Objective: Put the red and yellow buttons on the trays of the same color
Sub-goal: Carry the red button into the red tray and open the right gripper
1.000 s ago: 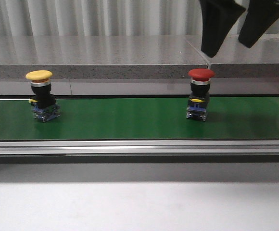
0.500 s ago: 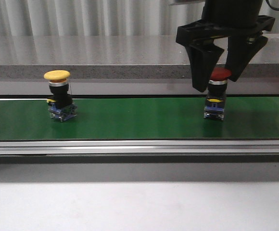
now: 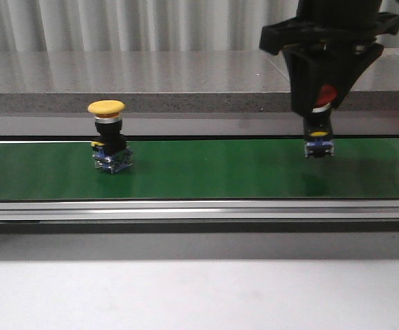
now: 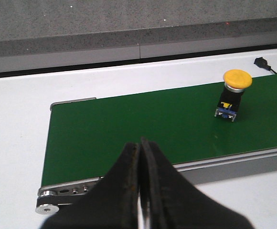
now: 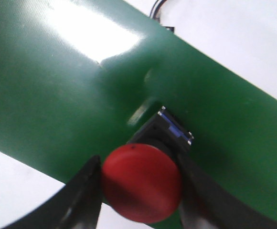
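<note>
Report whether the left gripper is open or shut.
Shut. In the left wrist view the left gripper has its jaws pressed together with nothing between them, above the near edge of the green conveyor belt.

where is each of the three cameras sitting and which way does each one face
Front view: low, facing forward across the green belt; shows the right hand around the red button.
Left wrist view: on the left arm, looking down along the belt at the yellow button; left hand shut, empty.
Right wrist view: on the right arm, looking down close at the red button between its fingers.
Shared: front and left wrist views both show the yellow button; front and right wrist views both show the red one.
</note>
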Robot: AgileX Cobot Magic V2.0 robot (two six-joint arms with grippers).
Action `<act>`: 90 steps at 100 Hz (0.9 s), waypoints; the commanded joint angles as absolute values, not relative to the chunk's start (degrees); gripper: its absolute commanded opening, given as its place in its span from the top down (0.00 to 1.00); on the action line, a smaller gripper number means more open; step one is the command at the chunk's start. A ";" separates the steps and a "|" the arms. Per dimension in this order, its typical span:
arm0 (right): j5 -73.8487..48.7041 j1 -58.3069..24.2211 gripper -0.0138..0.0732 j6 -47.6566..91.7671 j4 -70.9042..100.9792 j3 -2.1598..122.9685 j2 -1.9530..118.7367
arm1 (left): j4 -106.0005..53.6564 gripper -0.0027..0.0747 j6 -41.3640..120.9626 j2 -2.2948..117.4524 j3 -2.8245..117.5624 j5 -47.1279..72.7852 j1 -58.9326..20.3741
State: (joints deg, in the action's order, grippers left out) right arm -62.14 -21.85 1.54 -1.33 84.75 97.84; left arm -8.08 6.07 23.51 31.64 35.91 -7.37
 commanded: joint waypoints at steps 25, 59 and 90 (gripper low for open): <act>-63.94 -7.81 0.51 -0.97 -2.01 86.67 86.51 | -8.48 0.99 6.08 23.79 33.16 31.50 -7.71; -62.88 10.74 0.51 -6.64 -2.01 86.29 84.63 | -8.48 0.99 6.08 23.79 33.16 31.50 -7.71; -58.80 23.78 0.51 -11.92 -2.01 85.99 85.16 | -8.48 0.99 6.08 23.79 33.16 31.50 -7.71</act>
